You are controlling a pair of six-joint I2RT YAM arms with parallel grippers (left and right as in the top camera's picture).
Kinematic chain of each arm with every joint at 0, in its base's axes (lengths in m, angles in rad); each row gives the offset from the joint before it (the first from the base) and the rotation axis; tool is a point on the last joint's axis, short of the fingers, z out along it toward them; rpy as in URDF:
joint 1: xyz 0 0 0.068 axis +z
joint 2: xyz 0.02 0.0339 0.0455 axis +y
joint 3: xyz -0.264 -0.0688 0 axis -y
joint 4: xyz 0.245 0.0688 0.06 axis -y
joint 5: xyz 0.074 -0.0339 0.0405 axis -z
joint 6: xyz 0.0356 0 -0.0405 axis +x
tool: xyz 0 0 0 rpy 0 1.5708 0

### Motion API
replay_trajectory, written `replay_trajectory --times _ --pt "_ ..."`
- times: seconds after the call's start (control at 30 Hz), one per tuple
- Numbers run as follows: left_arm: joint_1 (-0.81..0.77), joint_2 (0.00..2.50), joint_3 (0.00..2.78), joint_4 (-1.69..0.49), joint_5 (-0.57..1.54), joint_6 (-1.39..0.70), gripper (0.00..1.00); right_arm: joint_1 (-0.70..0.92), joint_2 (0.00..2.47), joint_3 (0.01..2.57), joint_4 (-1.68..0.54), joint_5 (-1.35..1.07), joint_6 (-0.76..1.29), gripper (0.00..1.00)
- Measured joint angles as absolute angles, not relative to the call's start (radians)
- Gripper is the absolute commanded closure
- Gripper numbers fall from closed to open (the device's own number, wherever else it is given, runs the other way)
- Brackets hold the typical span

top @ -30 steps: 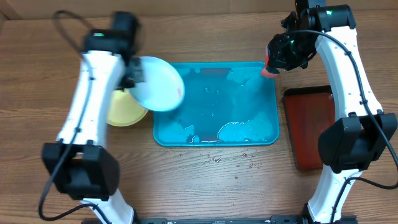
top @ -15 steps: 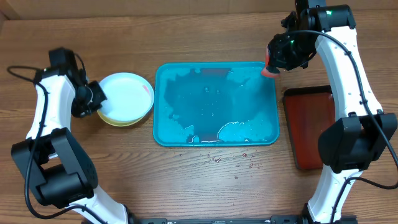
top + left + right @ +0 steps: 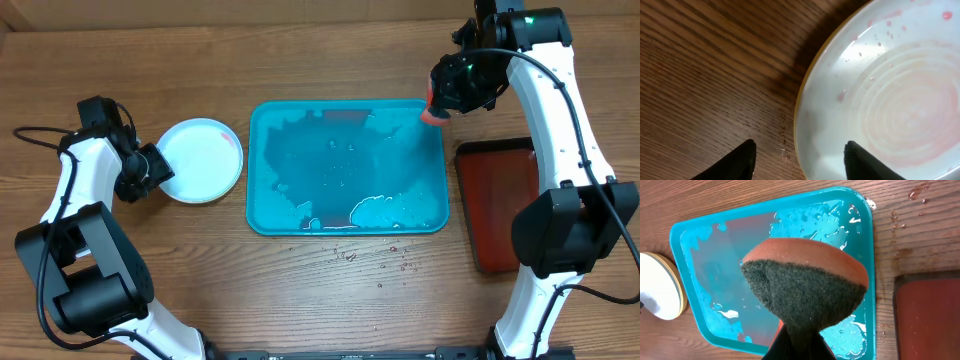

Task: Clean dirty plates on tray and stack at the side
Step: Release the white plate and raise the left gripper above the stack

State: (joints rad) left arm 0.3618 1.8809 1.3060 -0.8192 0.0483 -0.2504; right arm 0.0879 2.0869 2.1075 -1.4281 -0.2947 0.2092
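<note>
Found the left gripper [image 3: 800, 159] with jaws parted about halfway and gripping nothing. One finger stood over the bare table [image 3: 700, 75] and the other over the top plate [image 3: 890, 100], with that plate's near rim lying between them, untouched as far as could be told. Found the right gripper [image 3: 799, 347] clamped tight on the sponge [image 3: 805, 287] (orange back, dark scouring face), raised above the far right corner of the tray [image 3: 347, 229].

Saw the plates [image 3: 203, 160] stacked on the table just left of the tray and apart from it, the blue-rimmed one uppermost with a yellowish edge showing beneath. Could not count those under it. Noted faint pink streaks and a few red specks on the top plate's face. Saw no plate in the tray, only puddles. Noted drops on the table nearby and a dark red-brown tray [image 3: 500, 205] off to the right.

Judged the plates light, stiff thin plastic, and slick while wet. Judged the raised rim the one sound hold: one finger under the lip, one over, pinched square, since a shallow bite on a wet edge would likely slip. Expected the stack to skate if nudged sideways.
</note>
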Motion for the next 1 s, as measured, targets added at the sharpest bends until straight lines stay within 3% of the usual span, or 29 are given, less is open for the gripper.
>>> replay_trajectory --times 0.17,0.37,0.5,0.77,1.0 --pt "0.356 1.881 1.354 -0.901 0.057 -0.25 0.35 0.088 2.087 2.107 -1.438 -0.294 0.209 0.96" --pt "0.273 1.87 1.52 -1.011 0.06 -0.197 0.09 0.088 2.079 2.107 -1.483 -0.218 0.233 0.96" --pt "0.166 1.816 1.579 -1.017 0.06 -0.17 0.02 0.088 2.023 2.107 -1.529 -0.079 0.294 0.96" --pt "-0.035 1.721 1.602 -0.965 0.062 -0.157 0.0 0.041 1.884 2.097 -1.632 0.089 0.373 0.96" --pt "-0.165 1.724 1.602 -0.929 0.065 -0.157 0.0 -0.06 1.884 1.894 -1.582 0.114 0.389 0.96"
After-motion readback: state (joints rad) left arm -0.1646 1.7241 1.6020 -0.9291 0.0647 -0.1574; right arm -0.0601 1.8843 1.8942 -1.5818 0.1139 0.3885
